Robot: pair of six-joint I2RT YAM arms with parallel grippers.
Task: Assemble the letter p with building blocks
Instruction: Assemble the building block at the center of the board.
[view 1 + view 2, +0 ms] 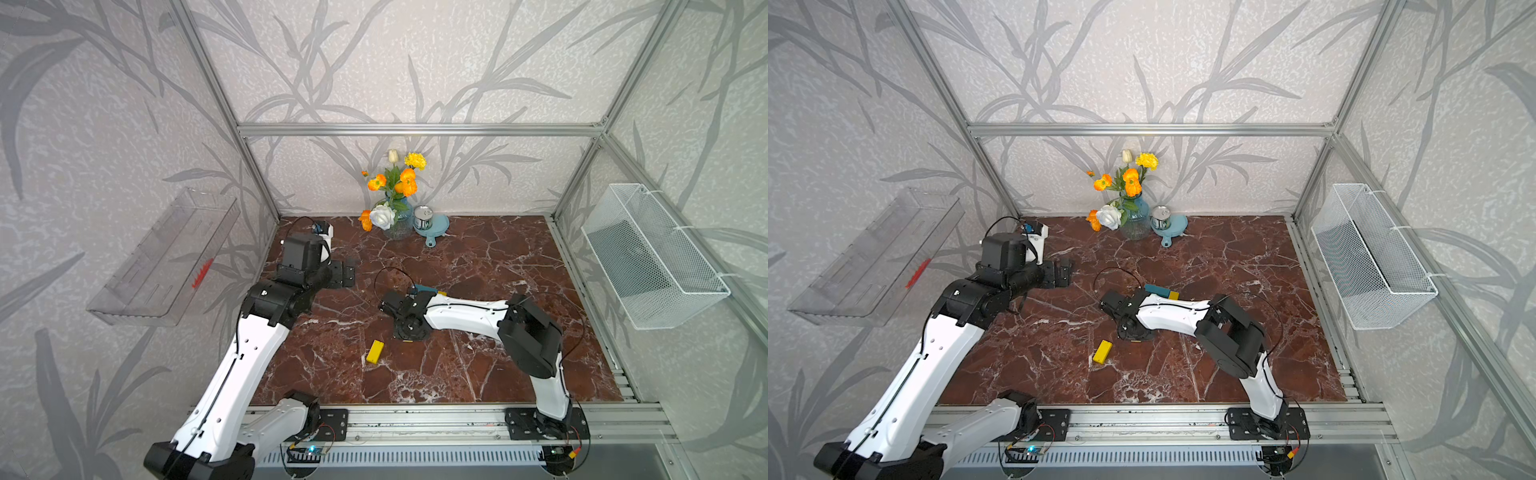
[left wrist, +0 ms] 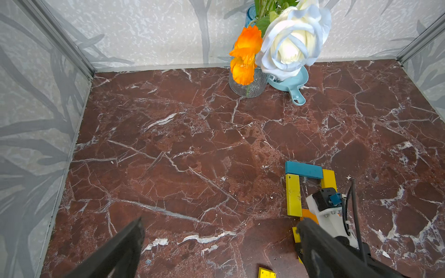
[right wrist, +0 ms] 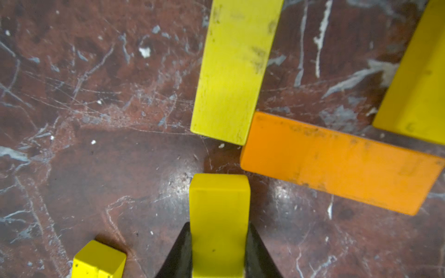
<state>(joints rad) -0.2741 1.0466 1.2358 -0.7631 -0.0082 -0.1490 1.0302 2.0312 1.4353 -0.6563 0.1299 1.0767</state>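
Building blocks [image 1: 1158,289] lie on the table [image 1: 478,257], and most of them make the letter p [image 2: 292,204] just ahead of the right fingers [image 3: 179,252]. These fingers are pinched tight on a held yellow block [image 3: 219,223], which sticks out past their tips. A small gap sits between its end and the stem yellow block [image 3: 233,72] and the orange block [image 3: 337,166]. The orange block touches the stem yellow block at one corner. Past it lies the side yellow block [image 3: 414,84], and farthest from the fingers lies the blue block [image 2: 304,169]. A spare yellow block [image 1: 375,351] lies alone beside the right fingers. The left fingers [image 2: 120,248] are spread wide with nothing between them, well apart from the blocks.
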